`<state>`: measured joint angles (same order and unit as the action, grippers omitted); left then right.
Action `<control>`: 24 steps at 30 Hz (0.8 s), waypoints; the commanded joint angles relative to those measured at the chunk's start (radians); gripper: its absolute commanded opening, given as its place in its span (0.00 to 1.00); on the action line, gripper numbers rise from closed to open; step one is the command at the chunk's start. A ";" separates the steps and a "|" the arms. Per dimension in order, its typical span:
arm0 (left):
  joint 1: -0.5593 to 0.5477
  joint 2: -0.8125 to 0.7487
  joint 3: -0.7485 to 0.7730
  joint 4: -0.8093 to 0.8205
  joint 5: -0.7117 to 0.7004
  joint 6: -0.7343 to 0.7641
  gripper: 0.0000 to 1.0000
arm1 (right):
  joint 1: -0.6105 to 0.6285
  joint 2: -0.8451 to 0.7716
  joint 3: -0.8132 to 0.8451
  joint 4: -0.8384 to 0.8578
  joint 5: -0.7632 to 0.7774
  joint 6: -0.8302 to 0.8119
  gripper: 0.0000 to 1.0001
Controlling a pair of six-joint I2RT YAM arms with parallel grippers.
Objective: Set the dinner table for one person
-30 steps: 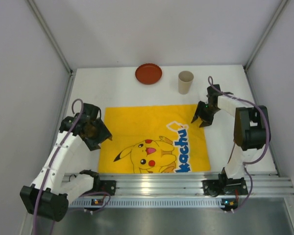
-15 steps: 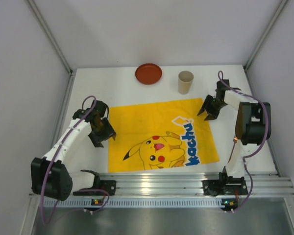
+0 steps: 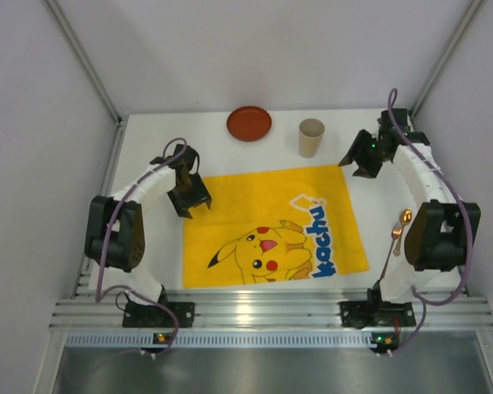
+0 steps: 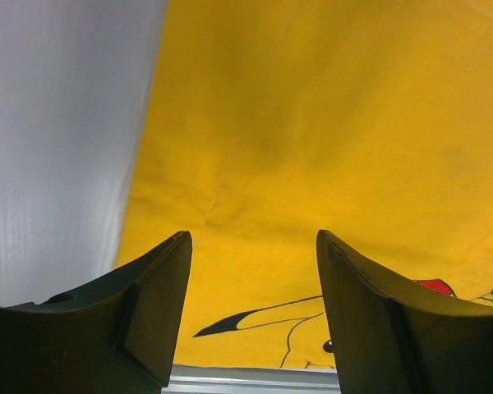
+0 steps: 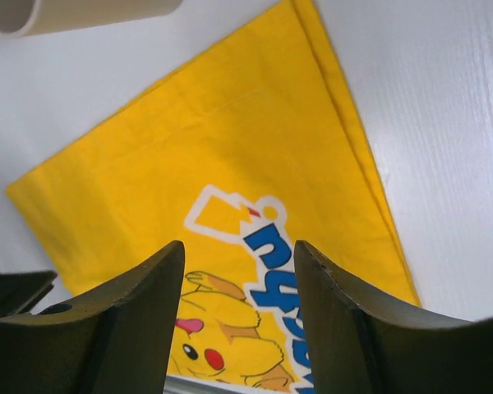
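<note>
The dinner table (image 3: 148,148) is a plain white top. A yellow Pikachu-print cloth (image 3: 271,226) lies flat on it, slightly rotated. My left gripper (image 3: 189,201) hovers over the cloth's far left corner, open and empty; in the left wrist view (image 4: 253,246) the cloth (image 4: 312,123) fills the gap between the jaws. My right gripper (image 3: 363,160) is open and empty over bare table just beyond the cloth's far right corner; the right wrist view (image 5: 238,254) looks down on the cloth (image 5: 230,164).
A red plate (image 3: 249,123) and a beige cup (image 3: 311,137) stand at the back of the table; the cup's rim also shows in the right wrist view (image 5: 82,12). A copper spoon (image 3: 398,230) lies right of the cloth by the right arm. Walls enclose three sides.
Both grippers have moved toward the far side of the table. The cloth shifted right and turned slightly a second ago, then stayed put. The spoon has come into view beside the right arm.
</note>
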<state>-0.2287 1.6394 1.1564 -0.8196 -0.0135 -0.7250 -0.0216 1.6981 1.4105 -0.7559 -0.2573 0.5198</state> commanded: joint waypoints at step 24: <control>-0.087 0.890 1.255 0.128 -0.195 -0.146 0.97 | 0.006 -0.758 -0.486 -0.281 0.071 0.080 0.60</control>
<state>-0.3355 2.4638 2.3291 -0.7807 -0.2249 -0.8837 -0.0170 0.9730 0.9146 -0.9745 -0.2687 0.5755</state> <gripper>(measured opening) 0.972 0.600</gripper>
